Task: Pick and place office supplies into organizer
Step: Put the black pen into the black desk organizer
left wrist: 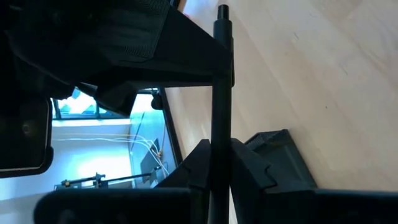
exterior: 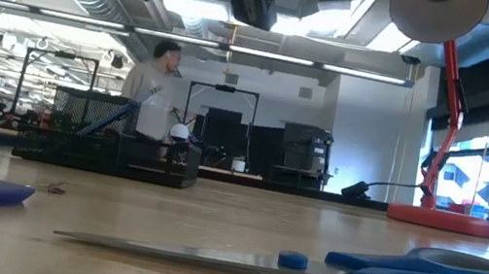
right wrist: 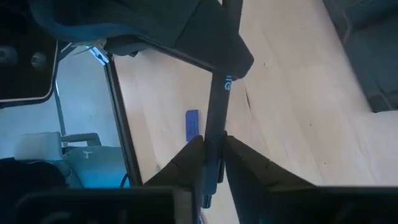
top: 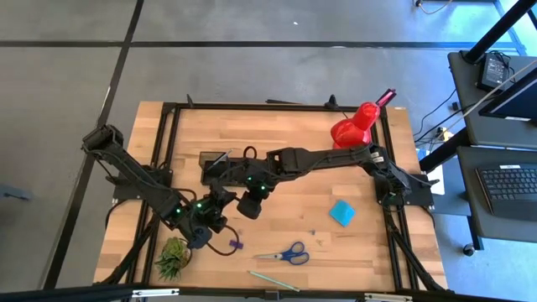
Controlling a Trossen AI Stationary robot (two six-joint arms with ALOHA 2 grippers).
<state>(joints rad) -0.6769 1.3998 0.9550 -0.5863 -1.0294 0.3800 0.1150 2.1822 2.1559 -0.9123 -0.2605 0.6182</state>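
Both grippers meet above the table's left middle, near the black organizer (top: 216, 162). My left gripper (left wrist: 219, 146) is shut on a thin dark pen (left wrist: 221, 74). My right gripper (right wrist: 214, 140) is opening around what looks like the same pen (right wrist: 217, 93). Each wrist view shows the other gripper farther along the shaft. On the table lie the blue-handled scissors (top: 285, 254), the cyan sticky-note pad (top: 341, 212), the tiny purple block (top: 236, 245) and a pale pen (top: 273, 281) near the near edge. My left gripper pinches the dark pen's shaft (left wrist: 219, 165) between its two fingers, which lie across it. The pen runs on past the fingers to its free end (left wrist: 222, 9), clear of the table. My right gripper is letting go of the pen's shaft (right wrist: 211, 149) between its two fingers, again across it. A short end (right wrist: 206, 200) sticks out behind the fingers, and the rest runs forward, clear of the table.
A red desk lamp (top: 357, 124) stands at the far right corner. A small green plant (top: 174, 256) sits at the near left, by my left arm. A person (exterior: 155, 93) stands in the room behind the table. Bare wood lies in the table's middle and right.
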